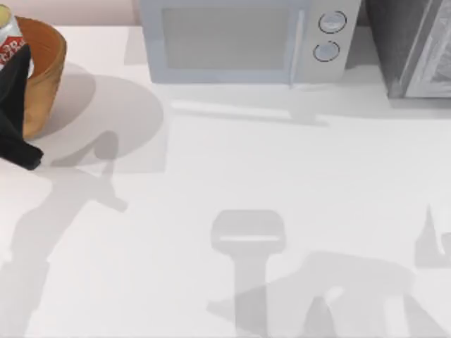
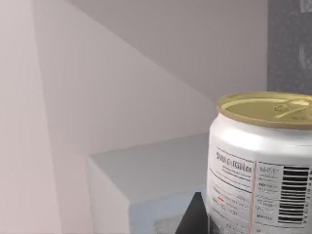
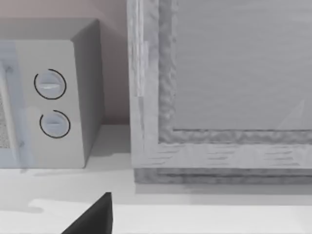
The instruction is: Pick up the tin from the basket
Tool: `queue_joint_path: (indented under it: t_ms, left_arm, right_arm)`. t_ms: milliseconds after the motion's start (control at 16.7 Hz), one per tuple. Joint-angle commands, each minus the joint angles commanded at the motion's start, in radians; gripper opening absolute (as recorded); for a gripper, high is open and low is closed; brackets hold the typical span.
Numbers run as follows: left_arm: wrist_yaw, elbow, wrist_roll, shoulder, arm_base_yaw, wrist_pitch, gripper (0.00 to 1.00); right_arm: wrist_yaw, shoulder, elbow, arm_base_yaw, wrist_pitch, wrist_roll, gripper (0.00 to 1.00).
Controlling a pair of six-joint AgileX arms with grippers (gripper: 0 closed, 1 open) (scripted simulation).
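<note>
The tin [image 1: 8,36], white-sided with red marks, is at the top view's far left edge, over the orange-brown woven basket [image 1: 46,77]. My left gripper [image 1: 14,67] is shut on the tin, and its black arm runs down in front of the basket. The left wrist view has the tin [image 2: 261,161] close up, with its dull gold top, barcode and print, and one black finger [image 2: 192,219] against its side. A dark part of my right gripper [image 3: 92,217] shows low in the right wrist view, above the white table near the back right.
A grey-white microwave [image 1: 239,39] with two round knobs stands at the back middle. A grey textured box [image 1: 416,46] stands at the back right, close in front of the right wrist camera. The white table stretches across the middle and front, crossed by arm shadows.
</note>
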Motion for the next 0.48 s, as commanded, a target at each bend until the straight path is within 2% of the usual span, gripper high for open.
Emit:
queue_joint_path:
  t_ms: [480]
  left_arm:
    - [0.217,0.173,0.009,0.364,-0.021,0.250,0.00]
  right_arm:
    - [0.000,0.000,0.000,0.000,0.000,0.000,1.00]
